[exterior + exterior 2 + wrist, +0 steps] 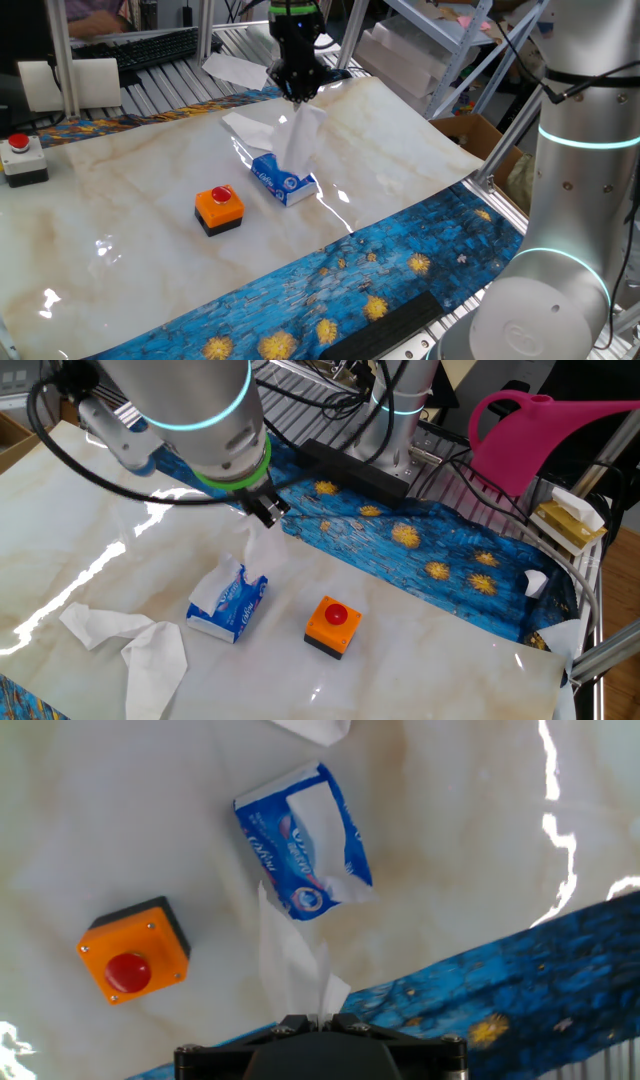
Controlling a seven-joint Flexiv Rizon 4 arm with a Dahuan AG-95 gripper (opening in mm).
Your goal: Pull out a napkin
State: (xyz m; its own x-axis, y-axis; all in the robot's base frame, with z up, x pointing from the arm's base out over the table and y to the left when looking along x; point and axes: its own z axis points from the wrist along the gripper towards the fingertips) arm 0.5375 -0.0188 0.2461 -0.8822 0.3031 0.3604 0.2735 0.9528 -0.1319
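On the marble-look tabletop (120,230), the hand (297,92) hangs above the small blue carton (284,180), its fingers clamped on the top of the white napkin (299,135), which trails down to the carton. An orange button box (218,209) sits beside the carton.

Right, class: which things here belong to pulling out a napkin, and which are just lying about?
Part of the job: napkin, blue tissue pack, gripper pinching the napkin.

Lying about: orange box with red button, crumpled tissues, pink watering can.
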